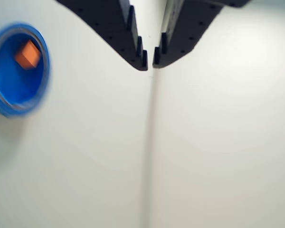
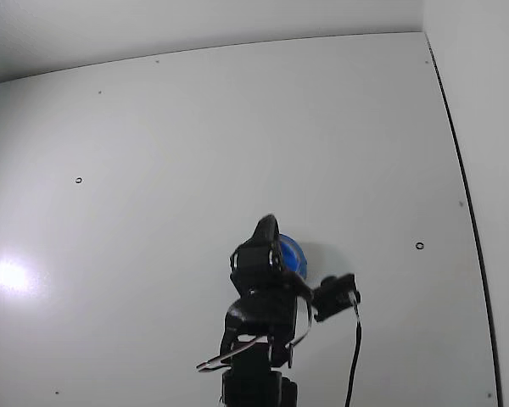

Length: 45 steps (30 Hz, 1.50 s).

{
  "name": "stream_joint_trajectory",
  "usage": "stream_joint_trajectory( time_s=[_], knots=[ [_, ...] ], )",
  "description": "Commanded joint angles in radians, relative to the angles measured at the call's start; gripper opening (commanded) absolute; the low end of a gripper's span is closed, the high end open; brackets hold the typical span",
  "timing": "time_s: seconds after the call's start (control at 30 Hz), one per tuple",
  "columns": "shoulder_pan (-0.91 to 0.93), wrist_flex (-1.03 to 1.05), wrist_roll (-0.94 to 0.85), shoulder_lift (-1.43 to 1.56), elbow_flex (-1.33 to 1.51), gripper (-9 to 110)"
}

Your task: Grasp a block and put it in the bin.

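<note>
Nearly pressed together and empty, the gripper (image 1: 150, 59) hangs over bare table (image 1: 218, 152). Though blurred, the block (image 1: 27, 53) seems to lie inside the bin (image 1: 43, 71); retreat gently, avoiding its rim.

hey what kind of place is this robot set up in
Probably a bare tabletop test rig, not a home: a plain white table, one blue bin holding the block, and the arm's empty pincer.
</note>
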Motion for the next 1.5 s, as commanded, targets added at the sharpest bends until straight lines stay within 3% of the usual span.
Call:
stream_joint_trajectory(
  time_s=[0.0, 0.3, 0.7, 1.47],
  knots=[
    [-0.008, 0.169, 0.034, 0.034, 0.067, 1],
    [-0.009, 0.396, -0.037, 0.091, 0.347, 0],
    [-0.011, 0.41, -0.172, 0.098, 0.391, 0],
    [-0.084, 0.407, -0.181, 0.104, 0.391, 0]
  ],
)
